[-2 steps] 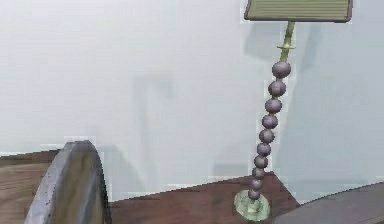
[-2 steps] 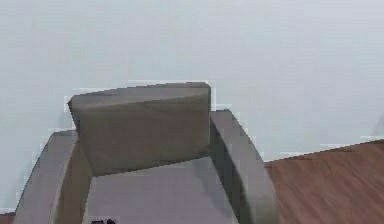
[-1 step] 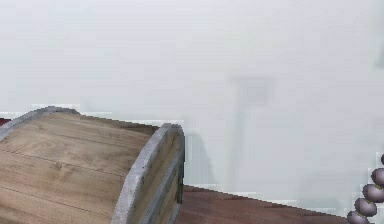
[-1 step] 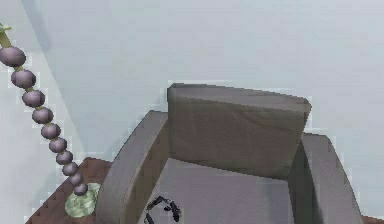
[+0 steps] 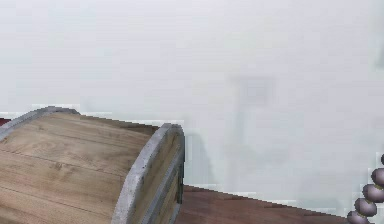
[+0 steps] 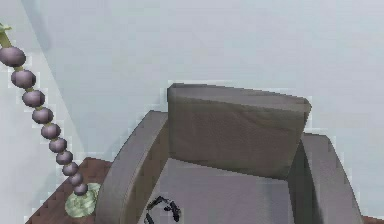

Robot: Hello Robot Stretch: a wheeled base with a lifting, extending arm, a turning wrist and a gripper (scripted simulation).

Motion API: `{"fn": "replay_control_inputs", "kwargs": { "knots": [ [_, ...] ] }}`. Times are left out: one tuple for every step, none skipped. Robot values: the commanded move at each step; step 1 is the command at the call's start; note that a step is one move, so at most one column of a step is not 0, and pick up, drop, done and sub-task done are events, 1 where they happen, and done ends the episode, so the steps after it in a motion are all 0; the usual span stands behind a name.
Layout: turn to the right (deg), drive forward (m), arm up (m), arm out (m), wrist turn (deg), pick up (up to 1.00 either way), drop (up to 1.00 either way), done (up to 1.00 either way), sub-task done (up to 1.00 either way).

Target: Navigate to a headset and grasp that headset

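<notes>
A small black thing with pale marks (image 6: pixel 163 210) lies on the seat of a grey armchair (image 6: pixel 236 130), near the seat's front left corner at the arm side view's bottom edge. Its curved dark shape could be a headset, but it is too small to tell for sure.
A wooden chest with a rounded lid and grey metal bands (image 5: pixel 90 170) stands close at the forward view's lower left, against a white wall. A beaded lamp stem (image 6: pixel 42 115) on a round greenish base (image 6: pixel 83 202) rises left of the armchair. Dark wood floor (image 5: pixel 250 210) lies right of the chest.
</notes>
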Motion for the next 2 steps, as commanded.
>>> {"fn": "replay_control_inputs", "kwargs": {
  "knots": [
    [0.0,0.00,0.08,0.00,0.0,0.00,0.00,0.00,0.00],
    [0.0,0.00,0.00,0.20,0.0,0.00,0.00,0.00,0.00]
  ]
}}
